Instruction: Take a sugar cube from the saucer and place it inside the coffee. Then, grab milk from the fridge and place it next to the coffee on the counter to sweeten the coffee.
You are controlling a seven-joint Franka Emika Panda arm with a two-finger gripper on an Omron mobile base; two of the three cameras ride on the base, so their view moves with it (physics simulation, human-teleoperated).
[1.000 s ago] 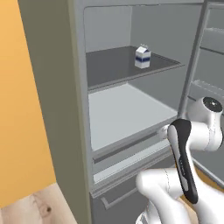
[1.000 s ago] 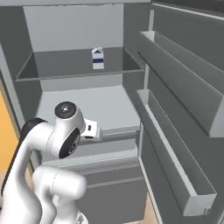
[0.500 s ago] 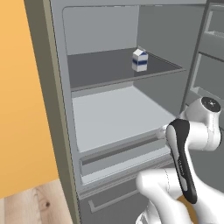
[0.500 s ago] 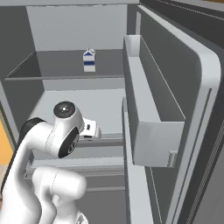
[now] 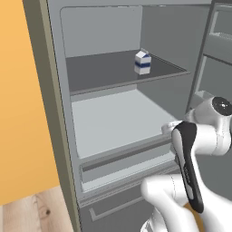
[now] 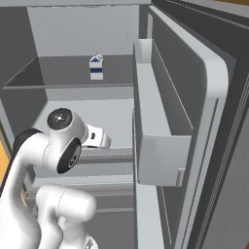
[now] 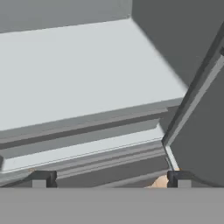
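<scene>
Milk (image 5: 142, 62) sits upright on the fridge (image 5: 108, 118) upper shelf, upper middle of frame; gripper (image 7: 108, 178) jaws wide, empty, low by the bottom drawers.
Raise the hand to shelf height, go in level, straddle the carton mid-body, then close. Versus earlier frames: view shifted as the base moved; door now looms closer on the right.
</scene>
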